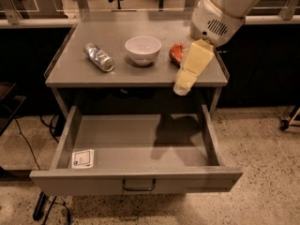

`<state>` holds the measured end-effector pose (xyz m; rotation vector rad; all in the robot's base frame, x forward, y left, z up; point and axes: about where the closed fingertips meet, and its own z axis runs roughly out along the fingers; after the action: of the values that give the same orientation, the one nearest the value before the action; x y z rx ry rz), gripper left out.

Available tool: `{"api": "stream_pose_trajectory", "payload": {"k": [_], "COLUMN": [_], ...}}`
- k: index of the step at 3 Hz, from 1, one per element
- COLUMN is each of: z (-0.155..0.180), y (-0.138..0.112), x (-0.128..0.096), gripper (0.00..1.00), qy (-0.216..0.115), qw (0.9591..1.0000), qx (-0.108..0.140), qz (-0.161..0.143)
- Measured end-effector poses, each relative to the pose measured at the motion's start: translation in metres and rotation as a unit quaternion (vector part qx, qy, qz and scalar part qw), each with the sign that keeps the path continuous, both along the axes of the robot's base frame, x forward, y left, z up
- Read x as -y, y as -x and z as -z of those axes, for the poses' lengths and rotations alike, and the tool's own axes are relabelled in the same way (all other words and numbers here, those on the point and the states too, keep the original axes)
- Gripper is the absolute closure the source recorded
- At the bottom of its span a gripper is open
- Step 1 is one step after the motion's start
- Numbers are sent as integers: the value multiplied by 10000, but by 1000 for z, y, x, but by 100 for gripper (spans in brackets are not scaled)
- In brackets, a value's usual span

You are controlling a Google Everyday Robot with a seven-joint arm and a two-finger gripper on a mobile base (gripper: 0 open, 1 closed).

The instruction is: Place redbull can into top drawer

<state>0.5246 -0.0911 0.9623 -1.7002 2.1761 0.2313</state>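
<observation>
Claw (182, 87) hangs over the right front edge of the worktop (126, 74), angled down and to the left, its tip just past the edge and above the open top drawer (140, 146). It reads as one pale cream, wedge-shaped piece, and whether it is apart or together cannot be told; nothing shows in its hold. Above it sits the arm's white rounded housing (220, 13), smooth, with a patch of dark vent slots; the rest of the arm is cut off at the upper edge.

Lying on its side at the left of the matte grey worktop is the redbull can (99, 57), slim, silvery and shiny, well apart from the claw. A smooth white bowl (143, 49) stands at the middle. An orange-red can (176, 54) lies to the right, partly hidden behind the claw.

Wide, shallow and grey, the drawer has a dark curved handle (138, 187) and a white sticker (83, 158) at its left front corner; the arm's shadow falls on its floor.
</observation>
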Motion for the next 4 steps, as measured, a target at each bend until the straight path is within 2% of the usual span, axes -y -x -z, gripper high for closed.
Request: {"api": "stream_pose_trajectory", "payload": {"k": [1,2,3,4], "z": [2,3,4,5], "y": [-1,-36,-72,-95], "x": [-3,-19,-27,-30], "gripper": [0,0,0,0], "qy": [-128,-262,-14,223], "qw": [9999,9988,9964,9942], "qx": [28,69,54,50], "qz": [27,413,848,1046]}}
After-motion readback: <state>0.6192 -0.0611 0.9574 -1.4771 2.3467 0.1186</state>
